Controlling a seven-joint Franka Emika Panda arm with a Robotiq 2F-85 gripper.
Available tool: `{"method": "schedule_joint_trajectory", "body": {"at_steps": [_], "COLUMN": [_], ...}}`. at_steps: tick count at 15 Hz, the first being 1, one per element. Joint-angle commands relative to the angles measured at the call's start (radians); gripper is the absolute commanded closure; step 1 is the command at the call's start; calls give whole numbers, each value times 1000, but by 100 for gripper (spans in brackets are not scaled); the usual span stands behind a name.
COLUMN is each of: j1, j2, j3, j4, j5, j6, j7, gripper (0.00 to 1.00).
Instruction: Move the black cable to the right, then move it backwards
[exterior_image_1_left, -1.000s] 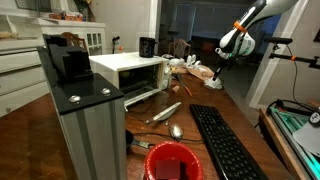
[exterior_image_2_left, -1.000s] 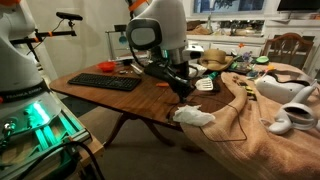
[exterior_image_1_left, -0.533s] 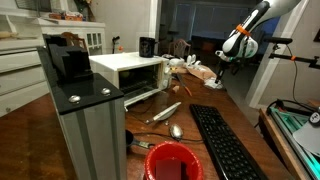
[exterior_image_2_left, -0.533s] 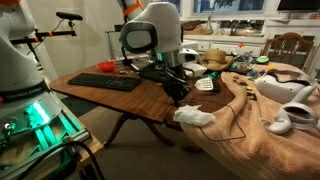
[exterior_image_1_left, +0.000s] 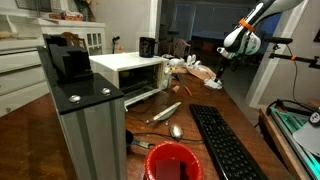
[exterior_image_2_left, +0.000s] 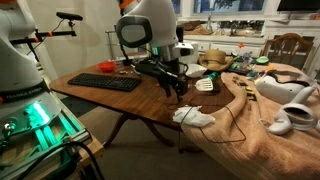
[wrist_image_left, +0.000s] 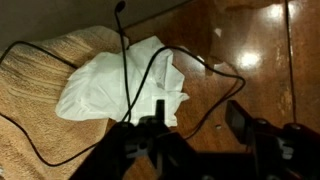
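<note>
1. The cable (wrist_image_left: 124, 50) lies slack in loops, draped over a white cloth (wrist_image_left: 105, 90) and a tan towel (wrist_image_left: 35, 110), spilling onto the wooden table (wrist_image_left: 260, 40).
2. It has no single axis. Its straightest run goes up and down the wrist view, with the free tip pointing at the top edge. A second loop arcs out over the bare wood.
3. The gripper (wrist_image_left: 197, 120) hangs above all this with the jaws spread wide and nothing clamped between them. One strand passes close by a finger (wrist_image_left: 150, 130); the view is dark there, so I can't tell whether it touches.
4. In an exterior view the gripper (exterior_image_2_left: 178, 90) hovers clear of the table near its edge, just above the cloth (exterior_image_2_left: 193, 116). The keyboard (exterior_image_2_left: 105, 82) sits well off to the side.
5. My call: we're near the end, with the rightward move likely made because the cable has just been let go.
6. Next, the gripper should finish opening and lift clear of the strands.
7. The risk is catching the cable on a finger and hauling it along.
</note>
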Motion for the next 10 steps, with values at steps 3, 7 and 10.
{"method": "schedule_joint_trajectory", "body": {"at_steps": [3,7,10], "j1": [30,44,37], "j2": [-164,-155,-89], "j3": [-115,-252,-285], "j4": [-3,108,188], "j5": [40,-46,-4], "j6": [-187,-372,-451], "j7": [92,107,-31], "gripper": [0,0,0]}}
